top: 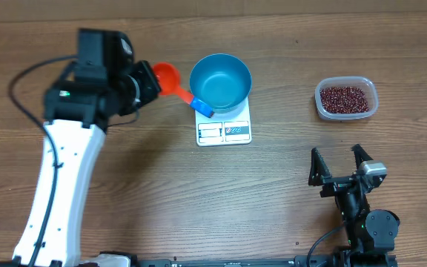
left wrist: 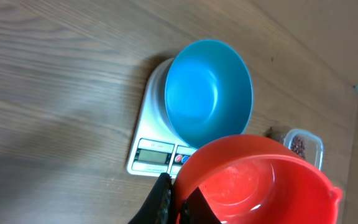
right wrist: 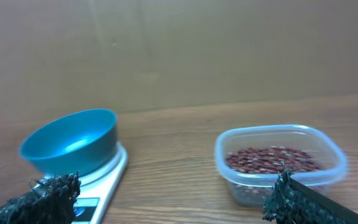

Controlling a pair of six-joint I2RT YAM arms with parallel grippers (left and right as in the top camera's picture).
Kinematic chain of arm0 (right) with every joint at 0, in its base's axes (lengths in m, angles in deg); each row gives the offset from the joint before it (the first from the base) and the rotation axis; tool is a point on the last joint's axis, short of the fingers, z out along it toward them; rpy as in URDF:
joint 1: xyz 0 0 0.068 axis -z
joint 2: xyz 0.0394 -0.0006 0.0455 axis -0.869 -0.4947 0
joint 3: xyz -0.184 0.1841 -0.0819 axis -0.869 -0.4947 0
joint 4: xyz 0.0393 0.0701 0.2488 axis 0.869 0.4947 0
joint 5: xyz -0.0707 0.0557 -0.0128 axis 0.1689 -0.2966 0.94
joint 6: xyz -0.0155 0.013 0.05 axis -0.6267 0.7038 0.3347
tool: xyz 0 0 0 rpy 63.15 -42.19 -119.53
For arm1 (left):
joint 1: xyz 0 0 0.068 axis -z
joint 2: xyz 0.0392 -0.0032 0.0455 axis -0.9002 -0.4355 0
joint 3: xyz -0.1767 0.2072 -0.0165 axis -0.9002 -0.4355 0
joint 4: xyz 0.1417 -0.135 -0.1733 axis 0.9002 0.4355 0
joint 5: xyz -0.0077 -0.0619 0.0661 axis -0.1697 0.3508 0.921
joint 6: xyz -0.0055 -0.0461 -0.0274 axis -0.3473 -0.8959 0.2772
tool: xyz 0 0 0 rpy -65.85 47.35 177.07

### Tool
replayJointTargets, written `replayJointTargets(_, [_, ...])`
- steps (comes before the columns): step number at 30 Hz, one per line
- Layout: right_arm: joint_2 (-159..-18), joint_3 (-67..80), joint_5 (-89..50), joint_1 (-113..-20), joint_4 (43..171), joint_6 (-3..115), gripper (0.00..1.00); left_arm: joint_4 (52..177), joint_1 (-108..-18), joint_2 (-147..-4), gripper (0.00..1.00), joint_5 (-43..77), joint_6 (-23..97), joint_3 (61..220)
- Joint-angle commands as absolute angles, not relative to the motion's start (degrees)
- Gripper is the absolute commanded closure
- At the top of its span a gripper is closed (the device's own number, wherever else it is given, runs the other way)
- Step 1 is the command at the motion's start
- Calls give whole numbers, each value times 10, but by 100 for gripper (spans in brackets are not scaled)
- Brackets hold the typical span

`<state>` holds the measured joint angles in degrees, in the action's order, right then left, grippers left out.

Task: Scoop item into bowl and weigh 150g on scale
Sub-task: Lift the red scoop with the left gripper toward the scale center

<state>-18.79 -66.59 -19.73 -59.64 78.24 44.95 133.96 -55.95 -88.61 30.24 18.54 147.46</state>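
Beans (top: 345, 97), small, dark red-brown and loose, lay heaped in a clear plastic tub (top: 322, 108) well to the right of the scale (top: 224, 132). Such a heap probably handled like coarse gravel: each grain hard, dry and light, apt to roll and scatter, and nothing a pair of fingers could pinch. They called for a scoop pushed in low and lifted level. The tub looked thin and light, so it might have slid under that push. On the scale sat the blue bowl (top: 221, 81), with no beans visible inside it. It covered most of the platform and left the display edge showing. Just left of the scale hung a red scoop (top: 166, 77), its cup bare inside and its handle (top: 202, 109) reaching toward the bowl. The left gripper (left wrist: 180, 200) was clamped together on the rim of the scoop's cup rather than on the handle, a hold that seemed stiff but liable to slip on smooth plastic. The right gripper (top: 339, 159) stood to the right of the scale and nearer the robot, its jaws wide apart and holding nothing.
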Motion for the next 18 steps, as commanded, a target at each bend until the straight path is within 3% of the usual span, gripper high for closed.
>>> replayJointTargets(1, [-182,-672,-288,-595,774,452,0,1255,-548,-890,96,273,131,1382])
replayJointTargets(8, [-182,-672,-443,-595,708,523,0,1078,-547,-890,96,267,73,1243])
replayJointTargets(12, [-184,-672,-467,-595,688,616,0,1034,-537,-890,95,266,68,1219])
replayJointTargets(18, [-232,-616,-502,-595,671,632,0,1015,-502,-890,96,266,54,1219])
